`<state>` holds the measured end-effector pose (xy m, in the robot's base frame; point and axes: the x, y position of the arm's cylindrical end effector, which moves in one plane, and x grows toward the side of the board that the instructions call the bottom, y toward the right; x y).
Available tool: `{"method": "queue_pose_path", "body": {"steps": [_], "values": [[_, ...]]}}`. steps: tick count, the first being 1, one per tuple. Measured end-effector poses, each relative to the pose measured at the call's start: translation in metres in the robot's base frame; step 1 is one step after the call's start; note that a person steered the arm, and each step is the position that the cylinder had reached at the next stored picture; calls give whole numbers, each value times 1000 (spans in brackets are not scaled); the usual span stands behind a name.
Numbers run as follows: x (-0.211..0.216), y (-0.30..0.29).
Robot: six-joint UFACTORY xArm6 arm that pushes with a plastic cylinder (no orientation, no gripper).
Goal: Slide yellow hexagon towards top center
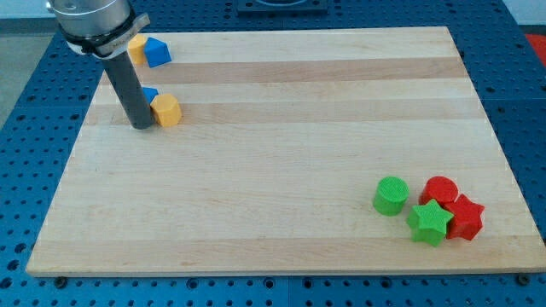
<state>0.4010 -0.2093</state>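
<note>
Standing upright, my tip (142, 126) touching yellow hexagon (166, 111), its left side

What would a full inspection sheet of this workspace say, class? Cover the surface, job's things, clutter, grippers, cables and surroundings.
Surface: wooden board, flat, pale.
Job's things: yellow hexagon, at the view's upper left.
Clutter: blue block beside a second yellow block at top left; another blue block mostly hidden; green cylinder, green star, red cylinder, red star clustered at bottom right.
Grippers: none; my tip sits against the yellow hexagon's left side.
Cables: nothing seen.
Surroundings: blue perforated table.
</note>
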Motion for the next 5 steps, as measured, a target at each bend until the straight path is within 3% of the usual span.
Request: {"method": "queue_pose_path", "body": {"steps": [1, 3, 5], "values": [[-13, 0], [-82, 1], [-66, 2]]}}
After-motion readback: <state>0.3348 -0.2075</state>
